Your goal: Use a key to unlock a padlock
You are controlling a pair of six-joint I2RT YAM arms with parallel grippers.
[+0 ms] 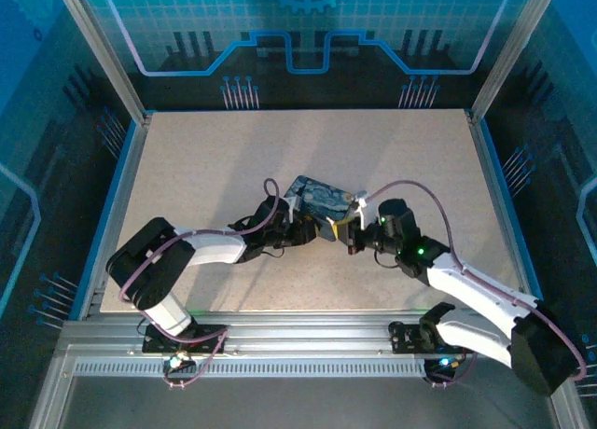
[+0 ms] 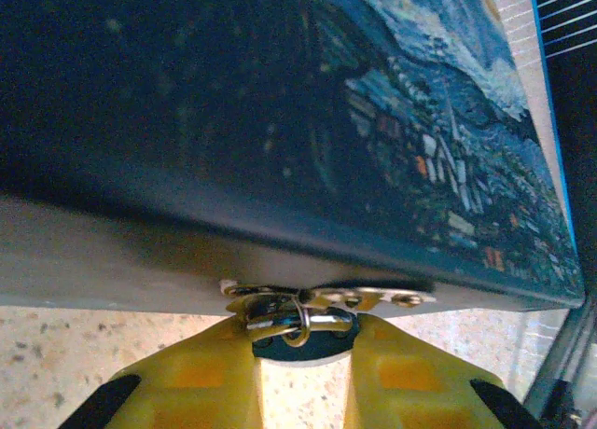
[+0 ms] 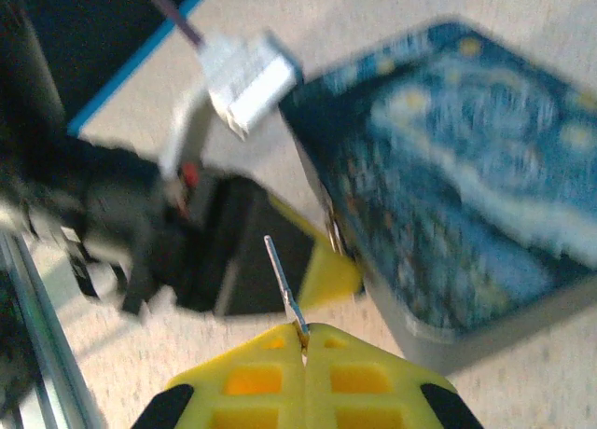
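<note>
- Speckled table (image 1: 205, 159) inside blue walls; the painted tin (image 1: 317, 194) sits mid-table with both arms meeting at its near edge.
- Padlock (image 2: 317, 347) hangs by its shackle (image 2: 300, 319) from the tin's hasp (image 2: 373, 298), on the tin's side wall.
- Left gripper (image 2: 304, 364) has its yellow fingers closed on the padlock's dark body, one on each side, which steadies it.
- Right gripper (image 3: 303, 331) has its jaws pressed together on the key (image 3: 282, 280), whose blade sticks out straight ahead, just short of the left gripper.
- I judge insertion is the step in hand: line the blade up with the lock's axis, approach slowly, and keep the left grip firm.
- The right wrist view is blurred and no keyhole shows, so alignment probably needs checking before pushing.
</note>
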